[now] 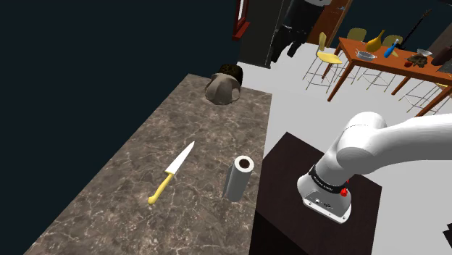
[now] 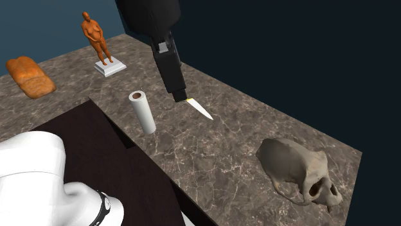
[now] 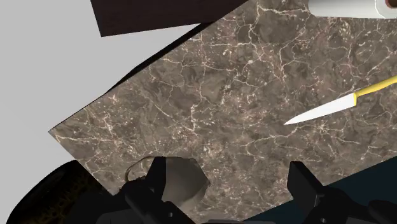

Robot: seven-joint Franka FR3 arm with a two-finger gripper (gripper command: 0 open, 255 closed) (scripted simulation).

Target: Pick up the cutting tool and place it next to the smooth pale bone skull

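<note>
Knife [image 1: 172, 172] first: on the shoulder view I see it lying flat on the marbled counter [image 1: 109, 199], yellow handle at the near end. Its pale blade aims up the counter at the skull [image 1: 223, 87], which sits well apart at the far end. A white roll [image 1: 237, 178] is just beside the blade, on the side of the dark stand [image 1: 319, 185], and the white arm [image 1: 377, 148] bends over that stand.

Over to the second exterior view: the gripper [image 2: 179, 94] hangs in front of the knife's handle and hides it, and I get the blade poking out towards the skull. Roll on that view's left, an orange figurine [image 2: 96, 35] and a brown loaf [image 2: 29, 77] beyond it.

Wrist view now: fingers [image 3: 157, 181] apart, gripping nothing. Skull peeks out right by one finger. The knife lies off past the other finger, not between them, with bare marble in between.
</note>
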